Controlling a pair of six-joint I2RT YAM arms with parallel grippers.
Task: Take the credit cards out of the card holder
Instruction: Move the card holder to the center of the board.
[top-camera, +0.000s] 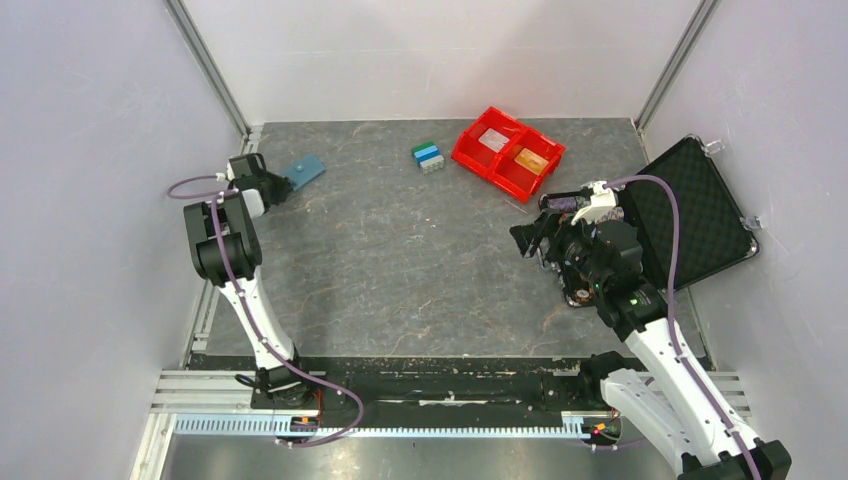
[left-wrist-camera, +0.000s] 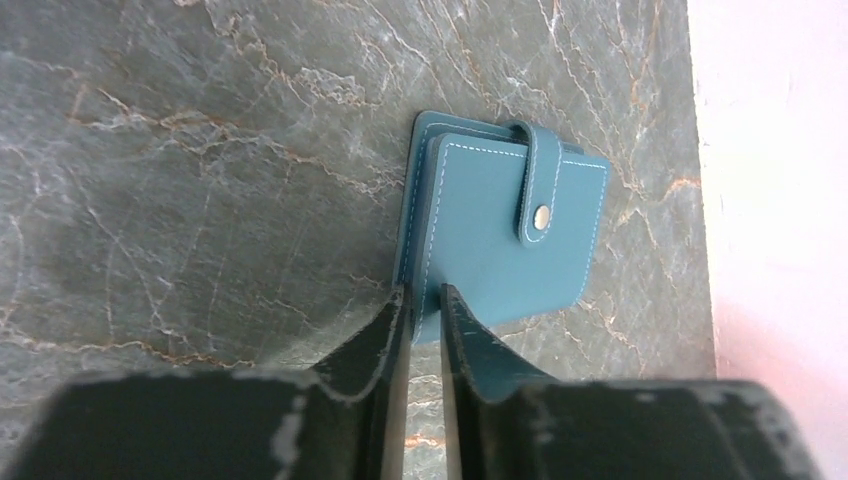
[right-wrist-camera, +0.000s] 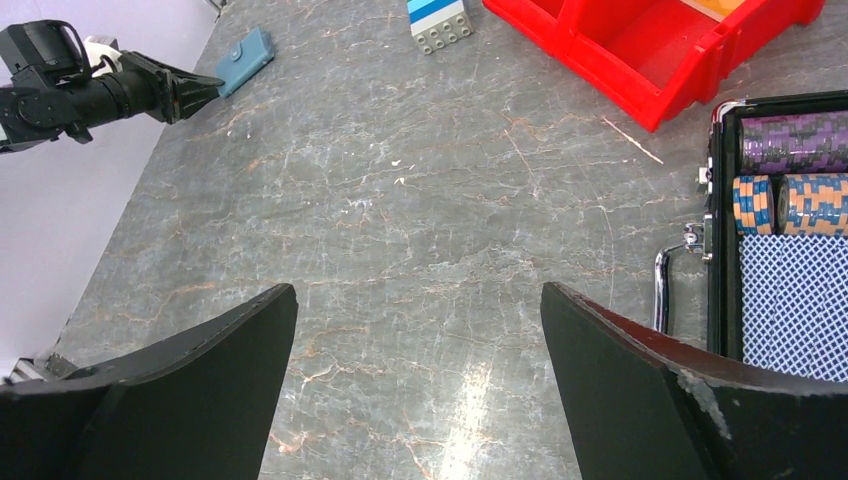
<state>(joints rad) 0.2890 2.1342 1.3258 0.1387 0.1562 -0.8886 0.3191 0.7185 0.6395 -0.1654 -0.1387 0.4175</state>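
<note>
Top view: the card holder (top-camera: 305, 171) lies well left of the red bin (top-camera: 507, 152). Left wrist view alone shows its teal cover, white stitching and snapped strap. The left gripper (left-wrist-camera: 425, 297) is nearly closed astride its corner, grip unclear. Right wrist view: the right gripper (right-wrist-camera: 420, 295) gapes wide, empty.

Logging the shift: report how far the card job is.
Done, seemingly: an orange card and a whitish card lie in the red bin. In hand: the left gripper pinches the holder, snapped shut. The right gripper stands open. Left: unclear; its inside is hidden.
</note>
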